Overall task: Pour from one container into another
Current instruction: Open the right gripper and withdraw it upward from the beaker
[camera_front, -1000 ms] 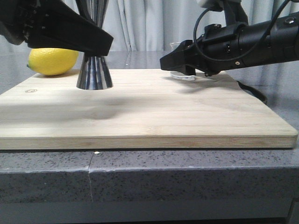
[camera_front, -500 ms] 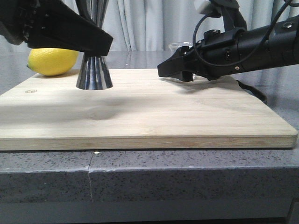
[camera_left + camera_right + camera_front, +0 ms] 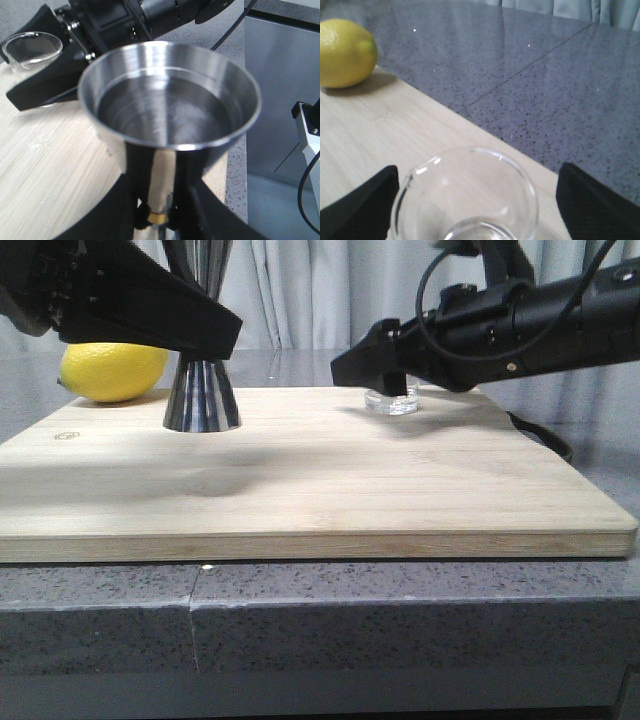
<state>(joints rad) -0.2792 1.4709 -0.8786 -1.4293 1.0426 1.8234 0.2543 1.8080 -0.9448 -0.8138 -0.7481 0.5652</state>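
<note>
Up front, my left gripper (image 3: 205, 335) clenches the jigger (image 3: 202, 390) at its waist; only its wrist view shows the gold band (image 3: 159, 217). Right gripper (image 3: 385, 365) straddles the beaker (image 3: 465, 197), jaws spread, contact unclear.

- A yellow lemon (image 3: 112, 371) lies on the far left corner of the board.
- A pale wooden cutting board (image 3: 300, 490) lies flat on the counter.
- The grey speckled stone counter (image 3: 400, 625) has a thin seam in its front edge.
- Pale curtains (image 3: 300, 290) hang behind.
</note>
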